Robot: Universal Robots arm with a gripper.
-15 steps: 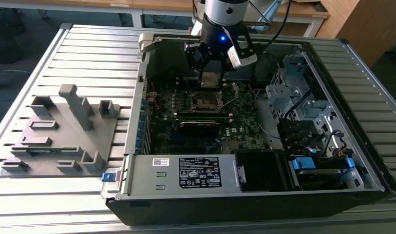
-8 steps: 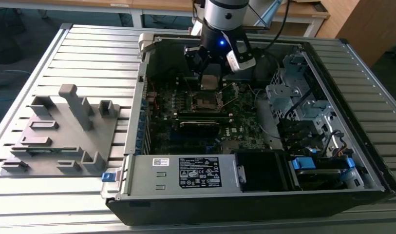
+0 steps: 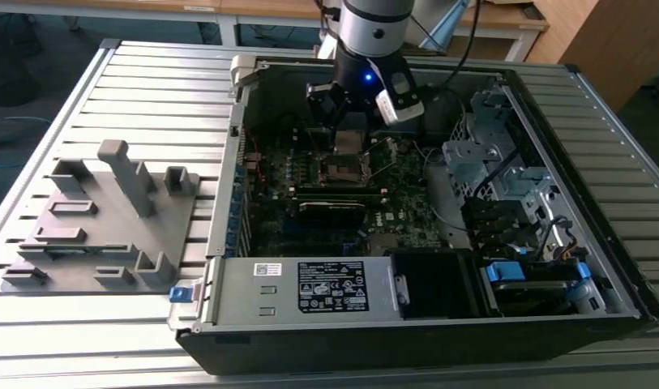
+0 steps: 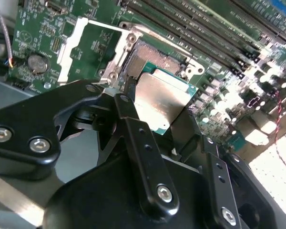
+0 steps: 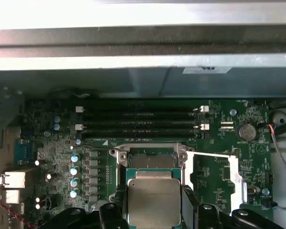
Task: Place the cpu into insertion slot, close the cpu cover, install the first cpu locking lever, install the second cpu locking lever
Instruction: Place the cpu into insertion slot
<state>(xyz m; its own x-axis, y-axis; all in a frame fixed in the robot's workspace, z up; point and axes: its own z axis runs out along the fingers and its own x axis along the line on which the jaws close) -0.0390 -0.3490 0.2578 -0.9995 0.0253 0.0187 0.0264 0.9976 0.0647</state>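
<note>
Your gripper [image 4: 155,107] clenches the cpu [image 4: 167,93] by two opposite edges, holding it just over the insertion slot [image 4: 150,59], not yet seated; the cpu cover [image 4: 66,47] lies swung open beside the slot; a white label [image 3: 329,285] on the power supply [image 3: 242,284] carries print too small to read.
</note>
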